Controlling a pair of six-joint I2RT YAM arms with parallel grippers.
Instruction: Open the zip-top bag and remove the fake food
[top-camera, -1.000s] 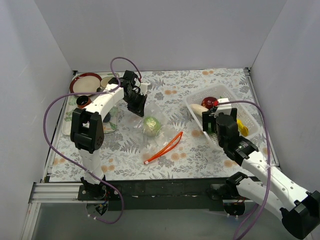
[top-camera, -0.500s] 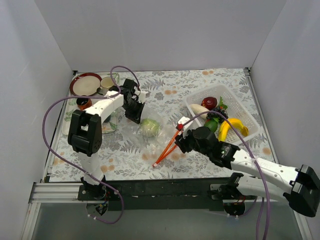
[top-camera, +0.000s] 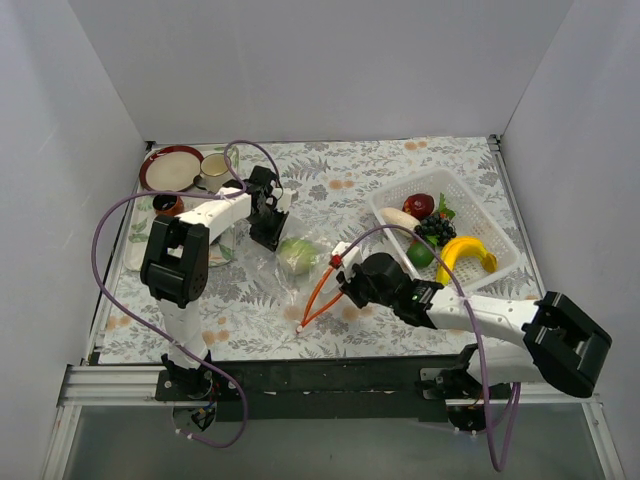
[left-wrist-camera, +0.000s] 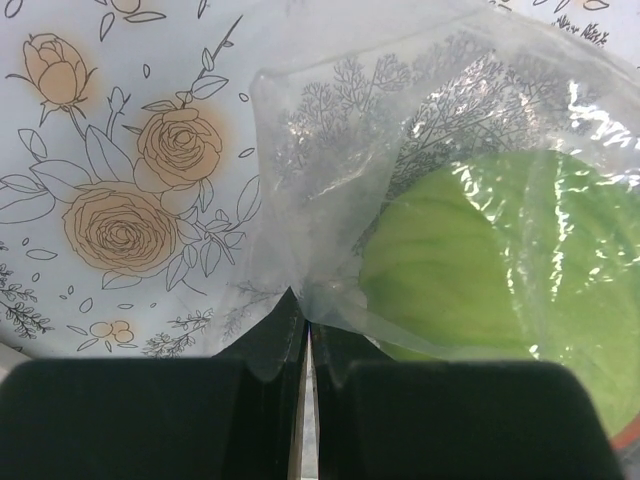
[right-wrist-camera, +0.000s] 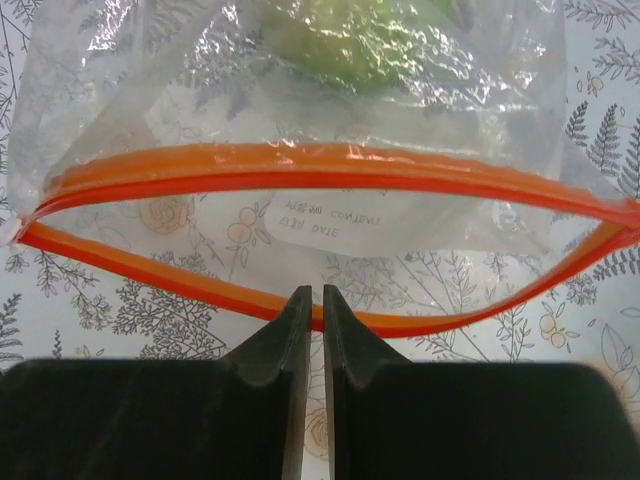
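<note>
Your left pincer (left-wrist-camera: 303, 316) is clamped tight on a fold of the clear crinkly plastic zip-top bag (top-camera: 290, 285), right at its closed end. The bag lies a bit left of the middle of the desk (top-camera: 400, 160), mouth turned toward the near edge, and its orange-red zip strip (right-wrist-camera: 320, 165) gapes open.

One piece of fake food is inside, a pale green cabbage-like plastic ball (left-wrist-camera: 470, 260), sitting up by the closed end.

Your right pincer (right-wrist-camera: 312, 295) is all but closed, with nothing visibly between the jaws. The strip's lower lip just runs across under the tips.

Handling-wise, that film looks floppy, light and slippery, so I'd expect it to drag along with whatever touches it. The zip strip is the only stiffish part, so take hold there, with the jaws straddling one lip.

The cabbage looks light, hard and round, so it'll probably roll or squirt out of a shallow pinch. Open wide and go across its middle.
</note>
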